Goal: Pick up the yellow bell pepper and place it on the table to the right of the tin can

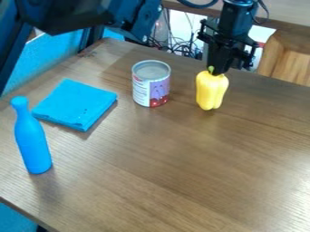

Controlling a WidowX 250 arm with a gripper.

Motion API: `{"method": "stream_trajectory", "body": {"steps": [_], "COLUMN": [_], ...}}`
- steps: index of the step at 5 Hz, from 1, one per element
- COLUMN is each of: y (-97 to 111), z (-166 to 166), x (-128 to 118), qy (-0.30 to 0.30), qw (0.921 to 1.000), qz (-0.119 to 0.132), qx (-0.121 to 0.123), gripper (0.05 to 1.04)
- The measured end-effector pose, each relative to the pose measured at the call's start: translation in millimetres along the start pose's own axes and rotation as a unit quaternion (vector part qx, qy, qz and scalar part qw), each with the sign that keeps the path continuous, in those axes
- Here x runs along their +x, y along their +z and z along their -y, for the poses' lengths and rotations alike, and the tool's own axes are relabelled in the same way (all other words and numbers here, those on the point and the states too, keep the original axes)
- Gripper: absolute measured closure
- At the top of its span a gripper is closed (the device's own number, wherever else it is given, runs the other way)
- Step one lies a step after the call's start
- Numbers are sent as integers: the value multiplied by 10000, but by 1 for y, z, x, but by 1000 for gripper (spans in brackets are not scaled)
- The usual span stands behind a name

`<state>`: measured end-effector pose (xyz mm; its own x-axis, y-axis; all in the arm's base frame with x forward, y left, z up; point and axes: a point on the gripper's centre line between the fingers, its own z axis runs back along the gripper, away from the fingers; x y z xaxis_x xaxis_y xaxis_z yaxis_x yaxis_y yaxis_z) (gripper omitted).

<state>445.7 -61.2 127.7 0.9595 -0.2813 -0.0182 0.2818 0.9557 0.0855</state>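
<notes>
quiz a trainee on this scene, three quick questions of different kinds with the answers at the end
1. What colour is the pepper at the gripper? (a) blue (b) yellow (c) white
2. True or false: the blue bottle stands upright on the table.
3. Fill in the blank: between the folded cloth and the pepper stands a labelled ____.

Key: 1. b, yellow; 2. true; 3. can.

The can (142, 93) on the surface (181, 158), left of the yellow pepper (212, 90), carries a printed label (160, 89). Its lettering is too small to read.
</notes>
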Motion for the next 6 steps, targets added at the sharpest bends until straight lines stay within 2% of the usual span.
{"method": "stream_trajectory", "body": {"steps": [1, 2, 4, 5, 6], "y": [-8, -14, -13, 3, 22], "z": [-7, -9, -10, -14, -14], "x": [0, -6, -19, -22, -28], "qy": [-135, -292, -353, -279, -79], "qw": [9999, 9996, 9993, 9992, 9988], "qz": [15, 47, 34, 178, 394], "qx": [10, 40, 122, 240, 276], "gripper": [959, 756, 176, 65, 73]}}
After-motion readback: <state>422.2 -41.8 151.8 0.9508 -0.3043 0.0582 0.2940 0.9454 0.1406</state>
